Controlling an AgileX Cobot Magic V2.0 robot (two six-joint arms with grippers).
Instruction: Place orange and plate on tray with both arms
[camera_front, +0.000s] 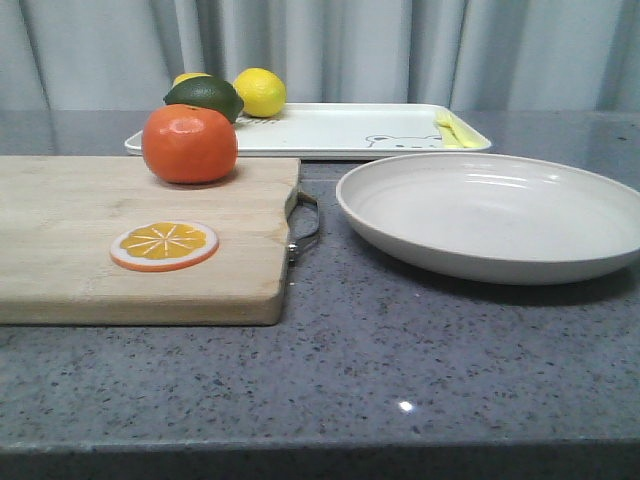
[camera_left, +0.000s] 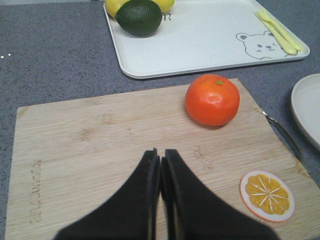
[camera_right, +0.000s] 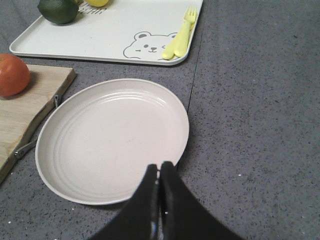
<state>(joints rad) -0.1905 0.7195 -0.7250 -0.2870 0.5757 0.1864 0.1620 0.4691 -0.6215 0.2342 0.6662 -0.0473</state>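
Nothing is placed yet. We see the orange (camera_front: 189, 143) on the cutting board (camera_front: 120, 260) and the plate (camera_front: 495, 215) on the tabletop (camera_front: 400, 380), both off the tray (camera_front: 340, 135). Our left pincer (camera_left: 160, 156) and right pincer (camera_right: 159, 168) are closed, empty.

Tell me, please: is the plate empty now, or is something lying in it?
Empty. The plate shows only its bare pale inside in the front and right wrist views; the orange sits apart on the cutting board.

We saw a grey speckled counter (camera_front: 400, 380) bearing the cutting board (camera_front: 100, 270) under our left gripper (camera_left: 160, 157), the plate (camera_right: 90, 165) under the right gripper (camera_right: 160, 170), and the tray (camera_front: 330, 135) beyond both.
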